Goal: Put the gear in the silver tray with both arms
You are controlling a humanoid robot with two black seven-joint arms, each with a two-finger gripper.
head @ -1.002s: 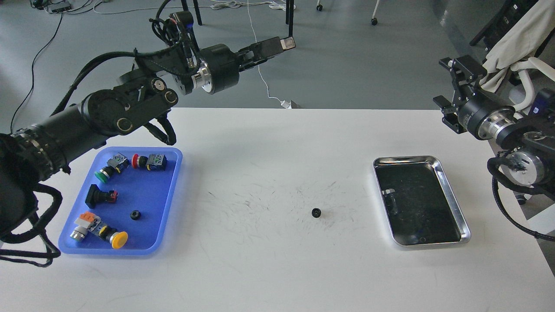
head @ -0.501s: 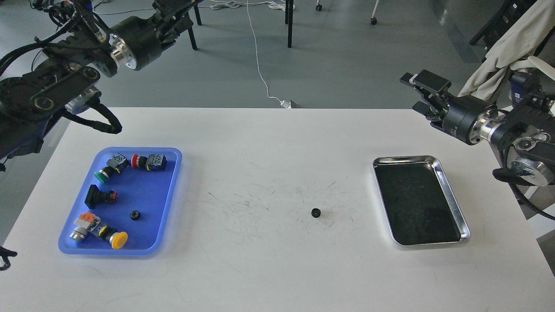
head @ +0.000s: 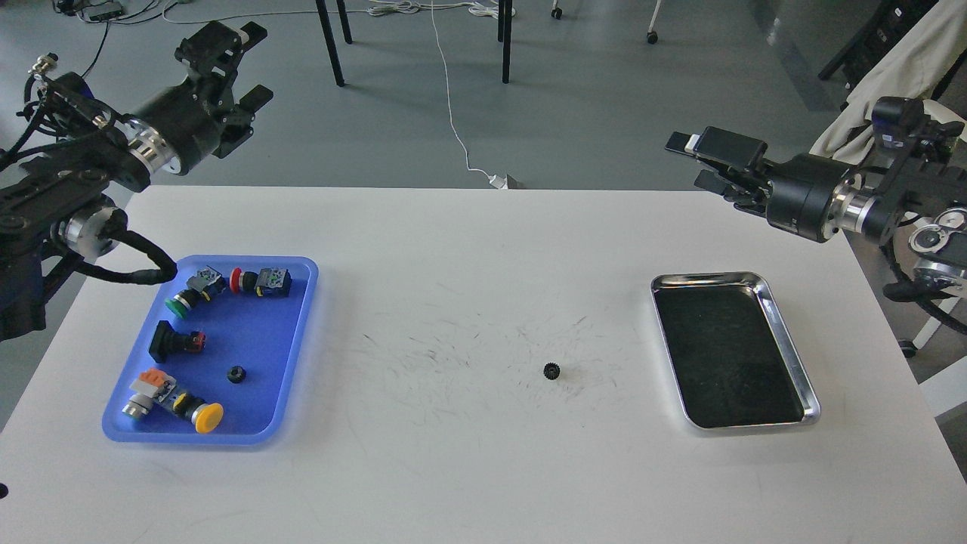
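Gear: a small black toothed gear point(head: 551, 370) lies loose on the white table point(head: 468, 468), centre-right, well apart from both arms.
Second gear: another small black gear point(head: 236, 374) sits in the blue plastic tray point(head: 302, 317) at the left, among coloured push-button switches point(head: 261, 281).
Silver tray: the shallow shiny metal tray with a dark mirror-like bottom point(head: 778, 325) rests at the right – nothing in it.
Left gripper: the black two-finger left gripper point(head: 234, 72) hangs beyond the table's far left corner, fingers spread, holding nothing.
Right gripper: the black right gripper point(head: 699, 162) hovers past the far right edge, above the tray's far end; its fingers are spread, holding nothing.
Step in hand: likely the right arm's reach for the loose gear – best to come straight down over it and pinch across the teeth, since so small a part could skid.
Change: a second ago the left arm stretched across the table's far edge; now it is pulled back left, and the right gripper has swung to point inward.
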